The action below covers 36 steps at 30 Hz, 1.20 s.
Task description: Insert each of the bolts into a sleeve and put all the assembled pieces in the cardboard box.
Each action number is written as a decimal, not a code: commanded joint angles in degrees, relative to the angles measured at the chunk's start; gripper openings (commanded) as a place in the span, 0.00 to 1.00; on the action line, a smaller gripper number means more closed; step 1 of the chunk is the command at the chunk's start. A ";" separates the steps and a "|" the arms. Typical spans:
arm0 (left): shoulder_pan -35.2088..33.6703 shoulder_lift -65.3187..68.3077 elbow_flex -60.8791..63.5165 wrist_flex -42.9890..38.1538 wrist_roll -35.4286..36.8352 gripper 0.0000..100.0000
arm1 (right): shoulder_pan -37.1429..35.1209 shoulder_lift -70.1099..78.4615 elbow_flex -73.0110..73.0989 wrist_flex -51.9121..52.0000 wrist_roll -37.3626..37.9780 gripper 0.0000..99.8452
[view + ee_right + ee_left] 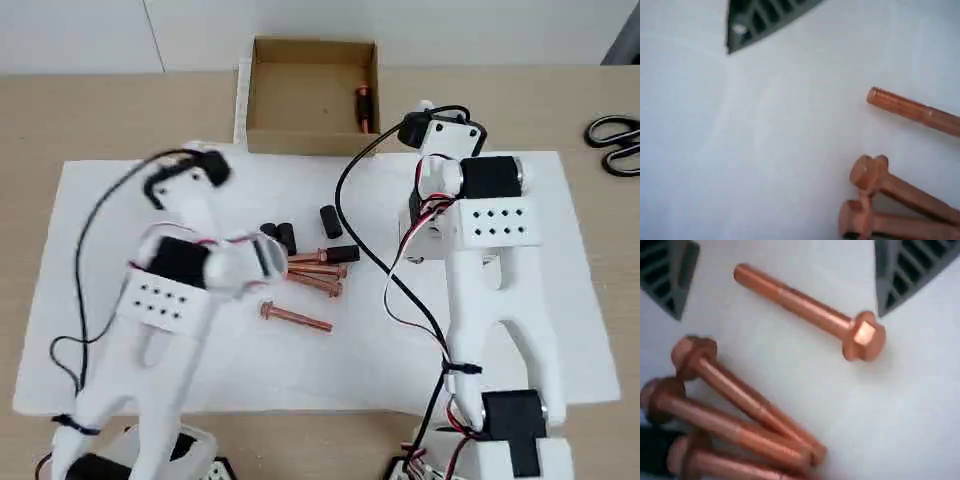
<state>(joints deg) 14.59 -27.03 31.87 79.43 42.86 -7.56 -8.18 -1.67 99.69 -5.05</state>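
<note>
Several copper bolts lie on the white sheet. Three form a cluster, and a single bolt lies apart, nearer the front. Black sleeves lie just behind them, with one sleeve at the cluster's heads. My left gripper hangs open just above the sheet, its fingertips on either side of the single bolt, not touching it. My right gripper is low over the sheet, to the right of the bolts. One assembled piece lies in the cardboard box.
The cardboard box stands at the back centre, just beyond the sheet. Scissors lie at the far right on the wooden table. Black cables from the right arm trail over the sheet between the arms.
</note>
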 commanded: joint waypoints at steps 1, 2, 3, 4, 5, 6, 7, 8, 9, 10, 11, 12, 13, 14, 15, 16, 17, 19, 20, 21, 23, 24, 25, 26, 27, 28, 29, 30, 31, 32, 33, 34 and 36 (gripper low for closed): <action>4.13 -1.32 2.24 -1.67 1.49 0.24 | 0.48 -2.77 0.00 0.22 0.62 0.30; 4.66 -1.32 3.12 -1.49 1.49 0.24 | 0.48 -2.77 0.00 0.22 0.62 0.30; 5.10 -1.32 4.09 -1.49 1.49 0.24 | 0.48 -2.77 0.00 0.22 0.62 0.30; 5.36 -1.32 5.14 -1.49 1.49 0.24 | 0.48 -2.77 0.00 0.22 0.62 0.30; 5.98 -1.32 6.02 -1.58 1.49 0.24 | 0.48 -2.77 0.00 0.22 0.62 0.30; 6.68 -1.32 6.64 -1.58 1.49 0.24 | 0.48 -2.77 0.00 0.22 0.62 0.30; 7.21 -1.32 7.08 -1.49 1.49 0.24 | 0.48 -2.77 0.00 0.22 0.62 0.30; 7.74 -1.32 7.60 -1.49 1.58 0.24 | 0.48 -2.77 0.00 0.22 0.62 0.30; 7.91 -1.32 8.13 -1.58 1.58 0.24 | 0.48 -2.77 0.00 0.22 0.62 0.30; 7.91 -1.32 8.75 -1.76 2.20 0.24 | 0.48 -2.77 0.00 0.22 0.62 0.30; 7.82 -1.32 9.19 -1.85 3.52 0.24 | 0.48 -2.77 0.00 0.22 0.62 0.30; 7.82 -1.32 9.63 -1.85 4.84 0.24 | 0.48 -2.77 0.00 0.22 0.62 0.30; 8.00 -1.32 10.15 -2.55 5.63 0.24 | 0.48 -2.77 0.00 0.22 0.62 0.30; 8.00 -1.32 10.77 -4.04 5.89 0.24 | 0.48 -2.77 0.00 0.22 0.62 0.30; 8.00 -1.32 11.74 -5.71 6.07 0.24 | 0.48 -2.77 0.00 0.22 0.62 0.30; 8.00 -1.32 12.70 -7.56 6.59 0.24 | 0.48 -2.77 0.00 0.22 0.62 0.30; 8.00 -1.32 13.76 -9.49 7.56 0.24 | 0.48 -2.77 0.00 0.22 0.62 0.30; 8.00 -1.32 15.78 -13.36 8.88 0.24 | 0.48 -2.77 0.00 0.22 0.62 0.30; 8.00 -1.32 16.57 -15.12 9.32 0.24 | 0.40 -2.77 0.00 0.22 0.62 0.30; 8.00 -1.32 17.10 -16.44 9.93 0.24 | 0.40 -2.77 0.00 0.22 0.62 0.30; 8.00 -1.32 17.45 -17.93 10.90 0.24 | 0.22 -2.77 0.00 0.22 0.62 0.30; 8.00 -1.32 17.45 -18.37 10.90 0.24 | -0.13 -2.77 0.00 0.22 0.62 0.30; 8.00 -1.32 17.45 -18.37 10.90 0.24 | -0.22 -2.77 0.00 0.22 0.62 0.30; 8.00 -1.32 17.36 -18.37 10.90 0.24 | -0.57 -2.77 0.00 0.22 0.62 0.30; 8.00 -1.32 17.36 -18.37 10.90 0.24 | -0.84 -2.77 0.00 0.22 0.62 0.30; 7.91 -1.32 17.45 -18.37 10.90 0.24 | -1.10 -2.77 0.00 0.22 0.62 0.30; 7.82 -1.23 17.54 -18.20 10.90 0.24 | -1.27 -2.77 0.00 0.22 0.62 0.30; 7.82 -1.23 17.71 -18.20 10.90 0.24 | -1.45 -2.77 0.00 0.22 0.62 0.30; 7.82 -1.23 18.15 -18.37 10.90 0.24 | -1.63 -2.77 0.00 0.22 0.62 0.30; 7.82 -1.23 18.51 -18.37 11.25 0.24 | -1.63 -2.77 0.00 0.22 0.62 0.30; 7.82 -1.23 18.68 -18.37 11.60 0.24 | -1.71 -2.77 0.00 0.22 0.62 0.30; 7.82 -1.23 18.77 -18.37 11.69 0.24 | -1.71 -2.77 0.00 0.22 0.62 0.30; 7.74 -1.32 18.95 -18.37 11.69 0.24 | -1.71 -2.77 0.00 0.22 0.62 0.30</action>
<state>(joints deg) 22.42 -27.03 50.95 61.85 53.76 -8.88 -8.18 -1.67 99.69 -5.05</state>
